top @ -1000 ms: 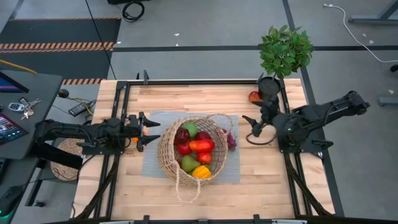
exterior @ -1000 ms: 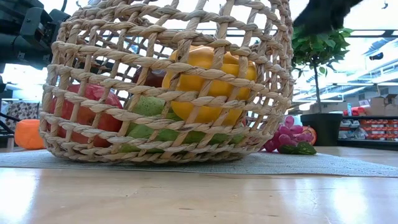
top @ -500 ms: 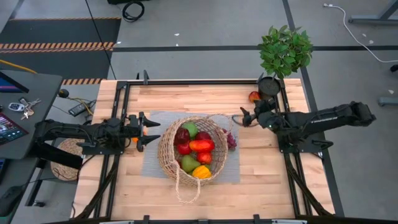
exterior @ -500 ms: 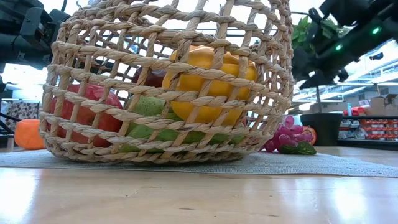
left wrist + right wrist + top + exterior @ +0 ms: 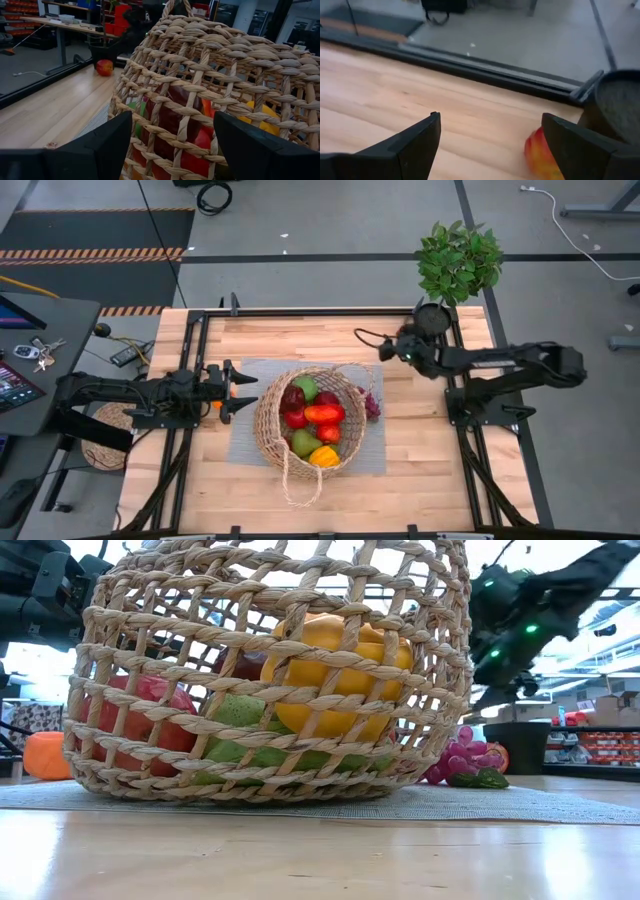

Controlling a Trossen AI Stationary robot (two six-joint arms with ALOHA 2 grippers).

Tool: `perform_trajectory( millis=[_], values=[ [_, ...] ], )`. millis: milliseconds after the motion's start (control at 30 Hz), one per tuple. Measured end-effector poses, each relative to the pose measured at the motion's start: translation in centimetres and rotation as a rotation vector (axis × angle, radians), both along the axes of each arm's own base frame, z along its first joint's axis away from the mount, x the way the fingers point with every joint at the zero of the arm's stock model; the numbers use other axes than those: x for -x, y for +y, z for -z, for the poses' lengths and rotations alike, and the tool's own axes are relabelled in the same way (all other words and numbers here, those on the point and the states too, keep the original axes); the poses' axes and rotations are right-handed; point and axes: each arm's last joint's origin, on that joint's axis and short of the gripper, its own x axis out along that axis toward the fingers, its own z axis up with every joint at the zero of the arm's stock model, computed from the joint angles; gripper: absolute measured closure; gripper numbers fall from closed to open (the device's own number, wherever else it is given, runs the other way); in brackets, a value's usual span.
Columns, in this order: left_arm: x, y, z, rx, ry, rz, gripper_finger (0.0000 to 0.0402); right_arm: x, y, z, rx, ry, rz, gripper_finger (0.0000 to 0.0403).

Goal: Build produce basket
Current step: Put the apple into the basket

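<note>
The right gripper (image 5: 384, 348) has swung from beside the basket (image 5: 268, 430) toward the table's far right corner and is now hanging above the table, short of the far edge — its jaws are standing wide apart, gripping nothing. The red-orange fruit (image 5: 542, 155) is lying just beside the pot (image 5: 620, 100), slightly ahead of and off to one side of the open fingers, so this arm is by far the nearer one. The left gripper (image 5: 238, 390) is waiting open at the basket's left side — empty. The grapes (image 5: 465, 762) are lying against the basket's right side.
</note>
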Motion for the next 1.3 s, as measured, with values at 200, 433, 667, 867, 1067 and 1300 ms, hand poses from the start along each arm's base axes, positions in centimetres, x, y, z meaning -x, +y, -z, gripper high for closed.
perform_trajectory(
  millis=[200, 433, 667, 867, 1067, 1300],
  values=[
    [0.0, 0.0, 0.0, 0.0, 0.0, 0.0, 0.0115, -1.7, -3.5, -0.9, -0.07, 0.22, -0.01, 0.0055],
    [0.0, 0.0, 0.0, 0.0, 0.0, 0.0, 0.0115, -2.3, -6.9, -0.8, -0.301, 0.515, -0.101, 0.0055],
    [0.0, 0.0, 0.0, 0.0, 0.0, 0.0, 0.0115, -3.4, -9.7, -0.6, -0.441, 0.752, -0.227, 0.0055],
    [0.0, 0.0, 0.0, 0.0, 0.0, 0.0, 0.0115, -4.3, -11.3, -0.7, -0.55, 0.921, -0.329, 0.0055],
    [0.0, 0.0, 0.0, 0.0, 0.0, 0.0, 0.0115, -5.0, -12.4, -0.3, -0.711, 1.072, -0.433, 0.0055],
    [0.0, 0.0, 0.0, 0.0, 0.0, 0.0, 0.0115, -5.1, -12.7, 1.5, -0.816, 1.295, -0.523, 0.0042]
  ],
)
